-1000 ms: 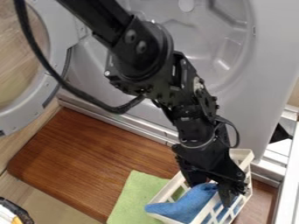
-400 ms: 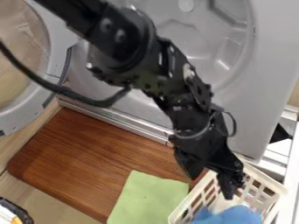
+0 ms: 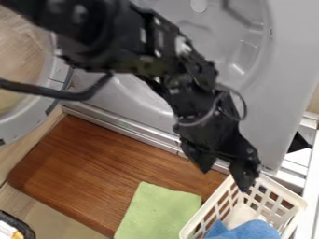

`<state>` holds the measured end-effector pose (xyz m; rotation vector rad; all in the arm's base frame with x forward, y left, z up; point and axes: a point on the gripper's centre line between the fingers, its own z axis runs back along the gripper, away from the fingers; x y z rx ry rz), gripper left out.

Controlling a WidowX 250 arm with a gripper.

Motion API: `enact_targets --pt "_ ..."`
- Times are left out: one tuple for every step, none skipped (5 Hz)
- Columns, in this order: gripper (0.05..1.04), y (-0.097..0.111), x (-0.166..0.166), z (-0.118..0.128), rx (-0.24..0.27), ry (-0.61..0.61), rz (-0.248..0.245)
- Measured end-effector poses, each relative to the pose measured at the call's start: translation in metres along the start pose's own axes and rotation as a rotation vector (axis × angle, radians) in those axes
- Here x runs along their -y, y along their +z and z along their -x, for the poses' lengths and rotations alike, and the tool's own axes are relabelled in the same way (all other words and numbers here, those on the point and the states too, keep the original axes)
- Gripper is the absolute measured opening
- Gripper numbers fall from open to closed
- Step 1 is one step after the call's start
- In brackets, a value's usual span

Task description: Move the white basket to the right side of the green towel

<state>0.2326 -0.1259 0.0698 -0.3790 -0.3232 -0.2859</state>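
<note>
The gripper [image 3: 224, 178] is open at the upper left end of the white basket [image 3: 287, 192], with one finger left of the rim and the other over the basket's inside. The basket stands at the bottom right, slanted, directly right of the green towel [image 3: 159, 210]. Its lower left corner lies against or over the towel's edge; which one, I cannot tell. The bottom of the basket is cut off by the view's edge.
Inside the basket lie a blue cloth [image 3: 252, 229] and something white. A brown wooden board [image 3: 106, 163] lies under the towel. Behind stands a grey machine wall [image 3: 274, 116], with a round door [image 3: 18, 123] at the left.
The basket has shifted right, off most of the towel, and stayed put since the middle frame. The gripper has lifted up, away from the blue cloth, and its fingers now stand apart.
</note>
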Motion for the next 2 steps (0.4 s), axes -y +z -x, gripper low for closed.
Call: enact_targets --pt "0.999 0.0110 -0.0085 0.0025 0.009 0.008 0.008" --pt "0.999 0.0118 -0.0083 0.0024 0.010 0.002 0.009"
